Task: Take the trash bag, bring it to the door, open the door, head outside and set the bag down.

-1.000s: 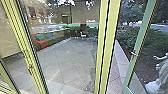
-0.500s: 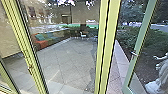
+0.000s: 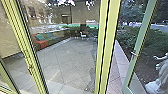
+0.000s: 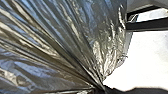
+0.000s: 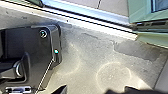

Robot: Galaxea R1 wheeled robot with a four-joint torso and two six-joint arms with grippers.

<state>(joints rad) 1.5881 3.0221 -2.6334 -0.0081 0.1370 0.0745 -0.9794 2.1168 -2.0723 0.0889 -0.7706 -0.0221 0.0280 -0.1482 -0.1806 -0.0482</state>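
Item, one door (image 3: 139,40), green-framed, seemingly swung outward, handle (image 3: 134,53) at its edge. Item, one pale sill (image 5: 75,20), crossing the floor (image 5: 87,50) near the robot's base (image 5: 27,50). Passage, as judged, called for slow, centred driving, the load kept off sill and frame. Item, one trash bag (image 4: 62,42), shiny, at the left gripper (image 4: 100,91), which was closed on its gathered folds. Right gripper (image 5: 96,90): opening could not be told; no hold seen.
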